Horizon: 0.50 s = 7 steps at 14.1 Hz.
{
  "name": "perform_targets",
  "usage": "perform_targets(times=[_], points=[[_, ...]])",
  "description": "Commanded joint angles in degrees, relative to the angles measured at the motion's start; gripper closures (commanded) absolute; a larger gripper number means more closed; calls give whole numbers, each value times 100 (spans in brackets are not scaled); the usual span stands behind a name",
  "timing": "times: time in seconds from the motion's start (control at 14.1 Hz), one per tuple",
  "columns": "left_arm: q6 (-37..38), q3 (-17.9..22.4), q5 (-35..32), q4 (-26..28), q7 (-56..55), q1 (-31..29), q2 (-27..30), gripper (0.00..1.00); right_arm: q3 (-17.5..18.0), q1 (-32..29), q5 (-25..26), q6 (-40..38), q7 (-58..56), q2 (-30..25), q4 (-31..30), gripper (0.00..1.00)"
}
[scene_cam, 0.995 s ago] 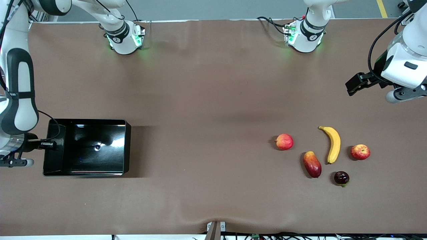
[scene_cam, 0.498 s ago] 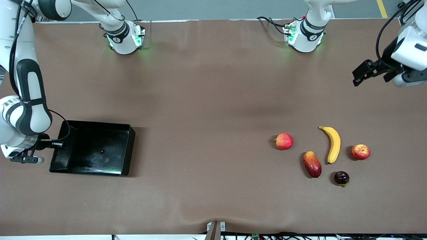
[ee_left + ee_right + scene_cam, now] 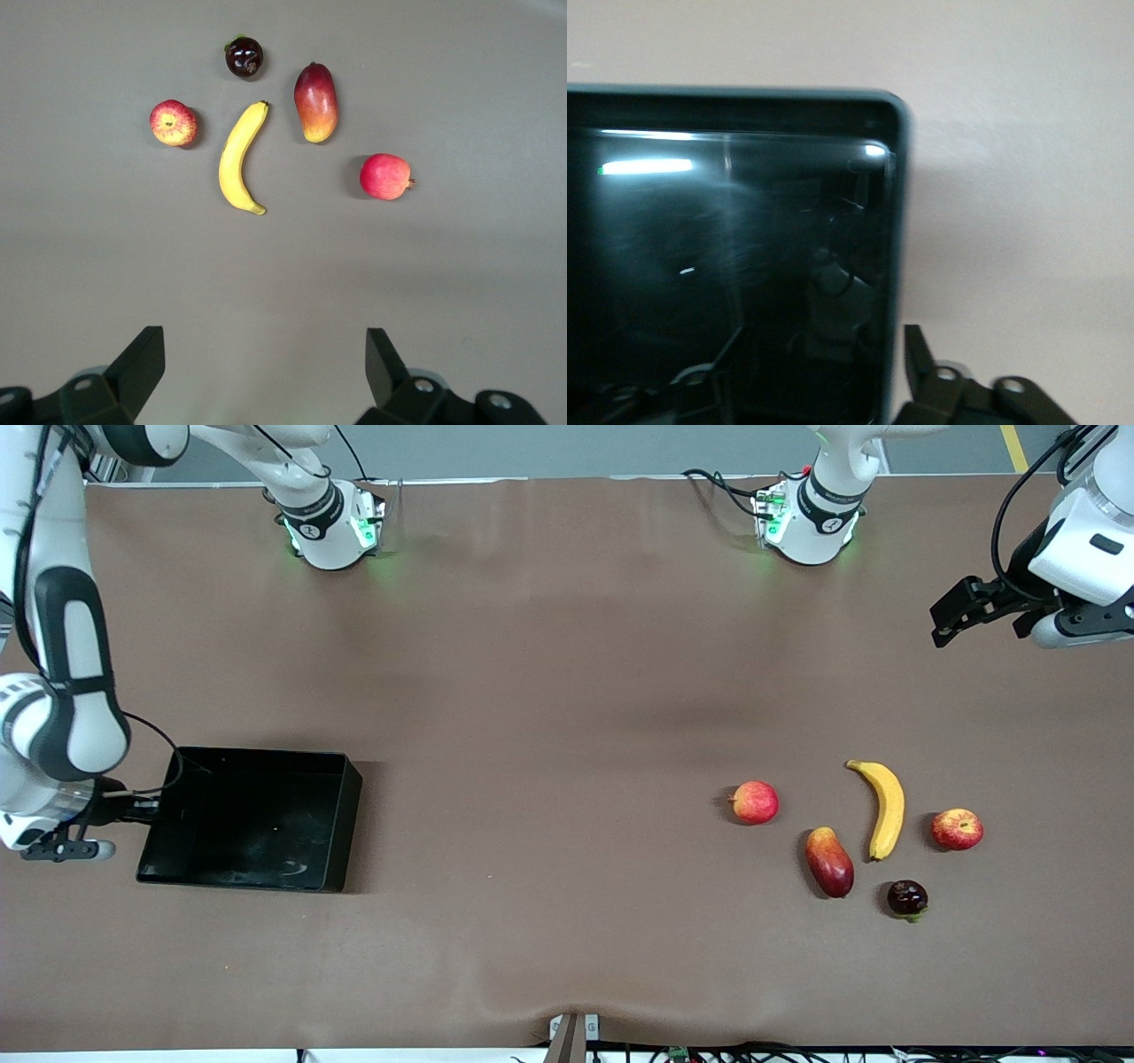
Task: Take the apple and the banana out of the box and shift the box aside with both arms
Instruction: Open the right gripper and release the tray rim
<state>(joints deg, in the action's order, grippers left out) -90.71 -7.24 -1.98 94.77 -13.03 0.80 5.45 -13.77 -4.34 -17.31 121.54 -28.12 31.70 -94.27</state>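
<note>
The black box (image 3: 248,819) lies flat on the table toward the right arm's end. My right gripper (image 3: 149,809) is at its end wall. In the right wrist view the fingers (image 3: 917,354) stand apart, one outside the box wall (image 3: 890,257) and one inside, so the right gripper (image 3: 824,354) is open astride the wall. My left gripper (image 3: 943,615) is open and empty in the air over bare table. The fruits lie together: an apple, a pomegranate, a banana (image 3: 886,808), a mango (image 3: 829,861) and a dark purple fruit (image 3: 907,897). The left wrist view shows the left gripper (image 3: 266,354), banana (image 3: 239,158), mango (image 3: 315,102) and purple fruit (image 3: 244,56).
The brown table cloth (image 3: 549,717) stretches between the box and the fruits. The two arm bases (image 3: 332,527) (image 3: 806,518) stand along the table edge farthest from the front camera. Cables run along the edge nearest it.
The box has shifted toward the table's middle with my right gripper and now lies flat. My left gripper has moved away from the fruits toward the bases' edge.
</note>
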Motion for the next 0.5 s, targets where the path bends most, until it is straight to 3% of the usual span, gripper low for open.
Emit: perform_targets(times=[0.0, 0.28, 0.43], points=[[211, 47, 49, -318, -7, 43, -123, 0, 6, 257, 315, -515, -36, -567, 127, 0], [625, 4, 75, -565, 2, 51, -89, 0, 6, 687, 386, -1218, 463, -1199, 216, 0], [634, -23, 40, -574, -24, 122, -106, 0, 6, 960, 727, -1666, 1060, -1595, 216, 0]])
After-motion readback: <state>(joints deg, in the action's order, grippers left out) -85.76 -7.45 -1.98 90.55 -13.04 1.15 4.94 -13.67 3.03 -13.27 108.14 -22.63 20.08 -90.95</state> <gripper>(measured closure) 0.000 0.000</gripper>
